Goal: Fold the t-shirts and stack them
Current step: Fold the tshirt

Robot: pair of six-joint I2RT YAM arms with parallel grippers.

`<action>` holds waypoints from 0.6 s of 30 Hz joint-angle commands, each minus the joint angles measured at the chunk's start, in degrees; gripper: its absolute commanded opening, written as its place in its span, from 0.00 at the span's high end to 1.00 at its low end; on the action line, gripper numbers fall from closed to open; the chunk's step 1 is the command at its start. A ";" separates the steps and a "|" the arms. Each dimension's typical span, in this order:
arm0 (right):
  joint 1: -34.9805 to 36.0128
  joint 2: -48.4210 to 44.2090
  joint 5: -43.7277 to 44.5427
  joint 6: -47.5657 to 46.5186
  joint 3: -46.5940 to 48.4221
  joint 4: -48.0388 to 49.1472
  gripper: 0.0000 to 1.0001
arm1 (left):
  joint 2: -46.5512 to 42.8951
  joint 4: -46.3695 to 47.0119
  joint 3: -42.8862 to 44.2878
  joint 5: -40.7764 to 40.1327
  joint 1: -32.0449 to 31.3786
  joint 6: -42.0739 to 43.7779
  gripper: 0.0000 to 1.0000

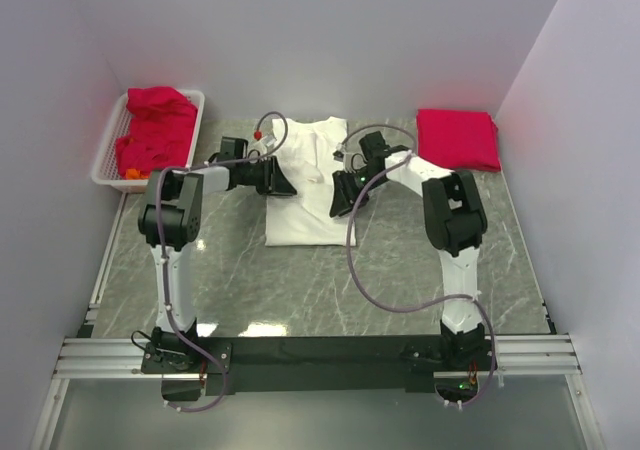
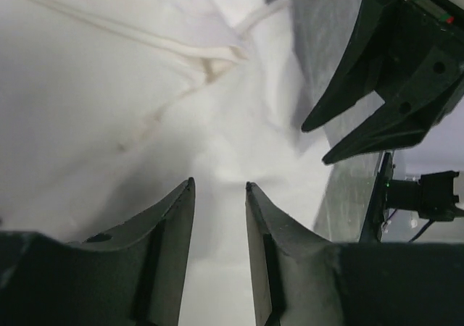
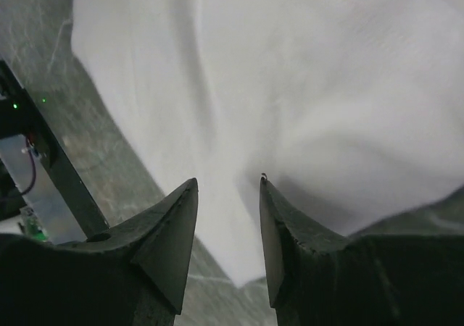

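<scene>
White t-shirt [image 1: 305, 215] lies on the bench [image 1: 300, 285], near the middle of its far edge.
The left gripper [image 2: 220, 185] and the right gripper [image 3: 228, 180] hang over it from the 2 sides, each about half open, nothing clamped. 1 folded red t-shirt [image 1: 458, 138] lies at the far right corner; other red t-shirts [image 1: 155, 130] fill the basket [image 1: 103, 165] at the far left corner.

Matt cloth t-shirt [image 1: 305, 215], glossy marbled table [image 1: 300, 285]

The left arm [image 1: 168, 215] and right arm [image 1: 455, 210] reach forward, elbows raised, forearms turned inward. The left gripper [image 1: 279, 182] and right gripper [image 1: 341, 196] face each other, near but apart, jaws partly spread.
</scene>
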 commanded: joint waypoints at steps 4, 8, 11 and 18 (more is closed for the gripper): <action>2.81 -16.23 9.75 -18.79 -6.80 -5.44 0.52 | -24.44 -15.61 -6.23 6.50 3.86 29.54 0.56; 6.94 -23.86 20.65 -27.78 -14.97 -3.44 0.50 | -33.24 -32.16 -14.81 0.20 4.39 56.79 0.55; 10.72 -28.17 29.70 -34.19 -21.56 1.21 0.49 | -41.86 -30.07 -26.22 -2.02 4.83 70.86 0.54; 15.56 -34.08 38.25 -47.03 -34.05 14.31 0.43 | -54.71 -10.66 -46.92 -8.69 0.28 88.02 0.46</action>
